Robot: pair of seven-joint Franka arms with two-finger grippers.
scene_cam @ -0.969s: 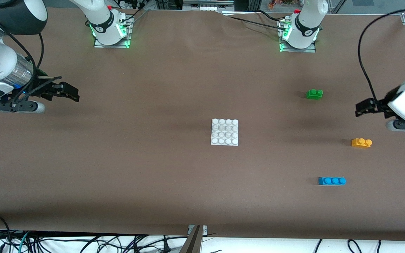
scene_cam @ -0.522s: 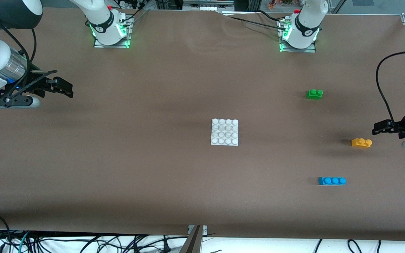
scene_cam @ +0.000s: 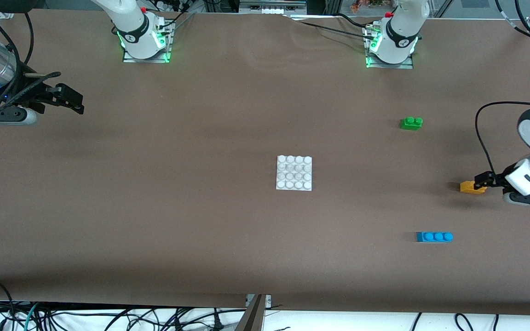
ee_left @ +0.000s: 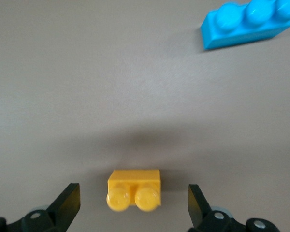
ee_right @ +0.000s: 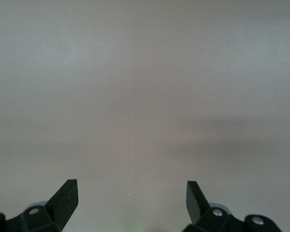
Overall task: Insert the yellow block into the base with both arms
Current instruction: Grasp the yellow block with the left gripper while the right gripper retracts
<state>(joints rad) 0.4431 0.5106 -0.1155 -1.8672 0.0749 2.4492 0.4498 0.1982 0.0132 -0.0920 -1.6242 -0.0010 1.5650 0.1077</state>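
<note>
The left tool (scene_cam: 480,181) has come down over the yellow block (scene_cam: 469,186) since a second ago, fingers spread either side — nothing gripped yet. The block sits on the worktop, well apart from the white base (scene_cam: 294,173), toward the left arm's end. The right tool (scene_cam: 72,97) — also spread — has drawn back; pickup and insertion remain.

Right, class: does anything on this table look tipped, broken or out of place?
Nothing stands out. The base lies flat, and the yellow block, green brick and blue brick all sit studs-up, apart. The left gripper is over the yellow block, jaws open.
</note>
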